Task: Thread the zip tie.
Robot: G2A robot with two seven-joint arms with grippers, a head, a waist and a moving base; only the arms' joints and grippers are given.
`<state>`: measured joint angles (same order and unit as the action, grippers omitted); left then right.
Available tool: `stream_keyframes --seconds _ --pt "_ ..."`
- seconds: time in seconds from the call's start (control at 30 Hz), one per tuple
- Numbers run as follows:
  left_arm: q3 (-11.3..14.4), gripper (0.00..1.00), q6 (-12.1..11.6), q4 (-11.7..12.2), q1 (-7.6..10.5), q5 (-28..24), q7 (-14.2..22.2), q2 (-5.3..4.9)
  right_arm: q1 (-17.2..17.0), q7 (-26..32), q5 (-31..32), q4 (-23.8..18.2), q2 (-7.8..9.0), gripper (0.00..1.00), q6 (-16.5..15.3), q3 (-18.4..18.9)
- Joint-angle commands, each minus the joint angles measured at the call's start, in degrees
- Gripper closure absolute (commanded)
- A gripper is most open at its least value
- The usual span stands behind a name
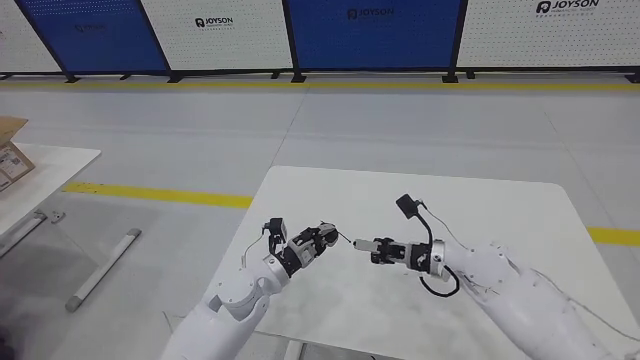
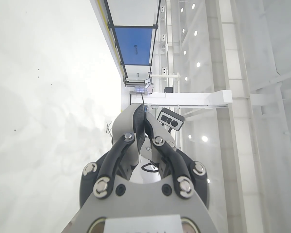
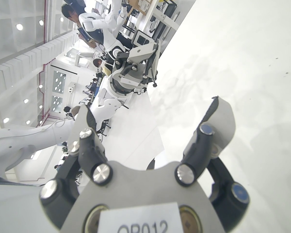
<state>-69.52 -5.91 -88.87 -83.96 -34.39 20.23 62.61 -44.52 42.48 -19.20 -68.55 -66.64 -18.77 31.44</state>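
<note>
Left end effector [image 2: 143, 109] holds zip tie [image 2: 142, 98] over white table [image 1: 490, 200], pegboards [image 1: 212, 0] behind.

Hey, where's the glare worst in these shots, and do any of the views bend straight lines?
Left wrist view: overhead light washes the table almost white, the ceiling lamps flare, and the wide lens fans the pegboard panels outward. Right wrist view: the table is bright too, with a similar wide-angle stretch. Top view: even light, no glare, lines look straight.

White table [image 1: 500, 200], few small dark specks [image 2: 14, 130] on top.
</note>
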Motion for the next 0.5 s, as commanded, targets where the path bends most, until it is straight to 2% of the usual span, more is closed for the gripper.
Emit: stream_keyframes --seconds 0.0,0.1,0.3,0.47 --pt "0.44 1.00 -0.01 -0.18 0.11 -1.19 -0.53 0.23 -0.37 -0.28 0.08 0.07 -0.24 0.00 -0.12 0.35" --pt "0.80 1.00 -0.30 -0.01 0.60 -2.33 -1.39 0.53 0.06 -1.40 0.28 1.45 -1.26 0.00 0.67 -0.04" --pt "0.85 1.00 -0.24 0.31 0.97 -2.40 -1.91 0.63 0.06 -1.40 0.28 1.45 -1.26 0.00 0.67 -0.04" --pt "1.30 1.00 -0.13 0.30 1.02 -2.23 -2.51 0.81 -1.83 -2.68 1.07 0.15 -1.07 0.00 0.40 1.66"
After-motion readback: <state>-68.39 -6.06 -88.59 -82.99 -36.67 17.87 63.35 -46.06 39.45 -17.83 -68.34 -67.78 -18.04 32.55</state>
